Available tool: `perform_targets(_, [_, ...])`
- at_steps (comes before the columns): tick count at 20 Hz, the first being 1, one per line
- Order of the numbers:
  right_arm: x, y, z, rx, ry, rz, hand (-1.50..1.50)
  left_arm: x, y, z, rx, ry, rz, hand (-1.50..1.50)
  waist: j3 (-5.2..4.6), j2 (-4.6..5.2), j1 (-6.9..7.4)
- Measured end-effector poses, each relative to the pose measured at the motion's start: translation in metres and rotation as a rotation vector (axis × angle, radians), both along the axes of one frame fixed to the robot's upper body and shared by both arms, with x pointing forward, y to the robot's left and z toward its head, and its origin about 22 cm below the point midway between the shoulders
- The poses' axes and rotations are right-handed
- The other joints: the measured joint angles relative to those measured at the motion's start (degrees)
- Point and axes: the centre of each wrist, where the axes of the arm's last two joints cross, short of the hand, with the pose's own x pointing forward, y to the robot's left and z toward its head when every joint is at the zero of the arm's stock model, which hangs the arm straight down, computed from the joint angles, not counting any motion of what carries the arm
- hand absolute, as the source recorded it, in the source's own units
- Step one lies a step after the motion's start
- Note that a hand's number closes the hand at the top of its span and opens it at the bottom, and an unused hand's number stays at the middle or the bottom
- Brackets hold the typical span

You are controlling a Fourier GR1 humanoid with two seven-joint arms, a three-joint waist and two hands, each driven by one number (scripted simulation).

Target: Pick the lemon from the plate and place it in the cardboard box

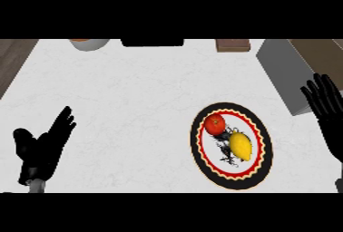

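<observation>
The lemon [241, 146] lay untouched beside a tomato [215, 124] on the plate [263, 156] at lower right, since the right hand [328, 106] hovered spread and empty, the left hand [46, 145] resting open.

A kitchen: a white marbled worktop [134, 99] carries a decorated plate [262, 136] of fruit, with what may be a bowl [89, 43] at eleven o'clock.
</observation>
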Motion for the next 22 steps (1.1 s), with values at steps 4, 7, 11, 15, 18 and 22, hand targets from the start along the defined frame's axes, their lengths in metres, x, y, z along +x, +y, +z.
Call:
perform_targets(4, [0.014,0.004,0.009,-0.041,0.025,0.112,-1.5,0.006,0.004,0.019,-0.015,-0.072,-0.014,0.0,-0.68,0.2,0.23])
perform_targets(7, [0.025,0.003,0.026,-0.185,0.013,0.163,-1.5,0.013,0.009,0.034,-0.045,-0.145,-0.026,0.0,-1.01,0.21,0.51])
perform_targets(11, [0.018,0.002,0.012,-0.194,-0.177,0.058,-1.5,0.015,0.012,0.041,-0.09,-0.171,-0.04,0.0,-1.02,0.24,-0.18])
perform_targets(15, [0.009,0.006,0.006,-0.241,-0.336,0.13,-1.5,0.017,0.018,0.043,-0.115,-0.182,-0.039,0.0,-1.05,0.25,-0.54])
perform_targets(18, [0.002,0.008,0.02,-0.348,-0.366,0.209,-1.5,0.016,0.019,0.046,-0.12,-0.182,-0.038,0.0,-1.1,0.17,-0.71])
perform_targets(22, [-0.005,0.002,0.045,-0.646,-0.291,0.288,-1.5,0.014,0.023,0.047,-0.129,-0.18,-0.042,0.0,-1.26,-0.01,-0.83])
